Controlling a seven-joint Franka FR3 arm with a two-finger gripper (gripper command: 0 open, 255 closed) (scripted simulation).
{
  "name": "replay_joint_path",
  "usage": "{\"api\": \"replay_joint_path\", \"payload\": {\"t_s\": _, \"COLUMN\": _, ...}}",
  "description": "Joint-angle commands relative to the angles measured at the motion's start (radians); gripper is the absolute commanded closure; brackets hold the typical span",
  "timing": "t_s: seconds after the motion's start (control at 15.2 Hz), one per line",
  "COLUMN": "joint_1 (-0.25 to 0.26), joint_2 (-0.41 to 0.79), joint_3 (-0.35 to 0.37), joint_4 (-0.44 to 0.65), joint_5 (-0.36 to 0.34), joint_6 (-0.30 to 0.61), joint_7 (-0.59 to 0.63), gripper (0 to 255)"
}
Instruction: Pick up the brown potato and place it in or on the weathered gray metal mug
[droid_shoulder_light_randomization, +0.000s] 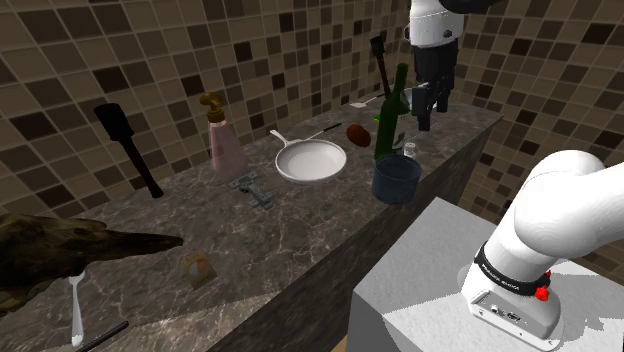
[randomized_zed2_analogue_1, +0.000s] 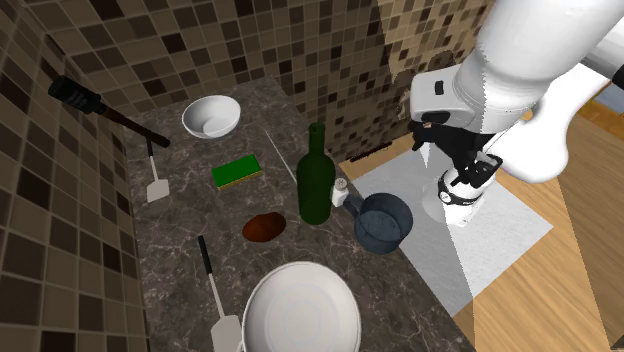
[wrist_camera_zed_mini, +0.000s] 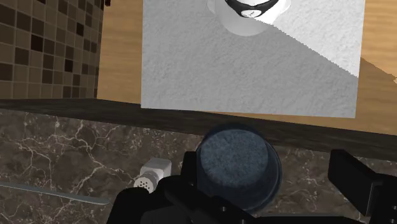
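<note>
potato (droid_shoulder_light_randomization: 358, 133), brown and oval, lying on a dark veined marble counter (droid_shoulder_light_randomization: 250, 240), just beside the base of a tall green glass bottle (droid_shoulder_light_randomization: 390, 115) and near the rim of a round white frying pan (droid_shoulder_light_randomization: 311, 160); untouched, well apart from the gripper. dull blue-grey round mug (droid_shoulder_light_randomization: 397, 180) of worn metal, upright near the counter's front edge, on the far side of the bottle from the potato. small white shaker (droid_shoulder_light_randomization: 410, 150) between bottle and mug, close to both. all-black two-finger gripper (droid_shoulder_light_randomization: 430, 112) hanging in the air above the mug and clear of it, spread wide and pinching nothing. in the wrist view, black fingers (wrist_camera_zed_mini: 348, 178) set apart, with the mug's speckled inside showing between them and the shaker lying just beside the mug. in the second exterior view, beyond the potato along the counter: a flat green sponge (randomized_zed2_analogue_1: 236, 173), a round white bowl (randomized_zed2_analogue_1: 211, 116) and a white spatula (randomized_zed2_analogue_1: 155, 180) near the tiled wall. towards the shoulder view's left, a pink pump bottle (droid_shoulder_light_randomization: 225, 140) standing past the pan. white box stand (droid_shoulder_light_randomization: 440, 290) at the shoulder view's lower right, below the counter's edge.
</note>
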Motion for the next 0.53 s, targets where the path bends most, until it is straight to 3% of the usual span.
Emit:
{"api": "replay_joint_path", "payload": {"t_s": 0.0, "joint_1": 0.000, "joint_2": 0.000, "joint_3": 0.000, "joint_4": 0.000, "joint_5": 0.000, "joint_6": 0.000, "joint_7": 0.000, "gripper": 0}}
{"api": "replay_joint_path", "payload": {"t_s": 0.46, "joint_1": -0.035, "joint_2": 0.198, "joint_3": -0.013, "joint_4": -0.011, "joint_5": -0.068, "joint_6": 0.241, "joint_7": 0.025, "gripper": 0}}
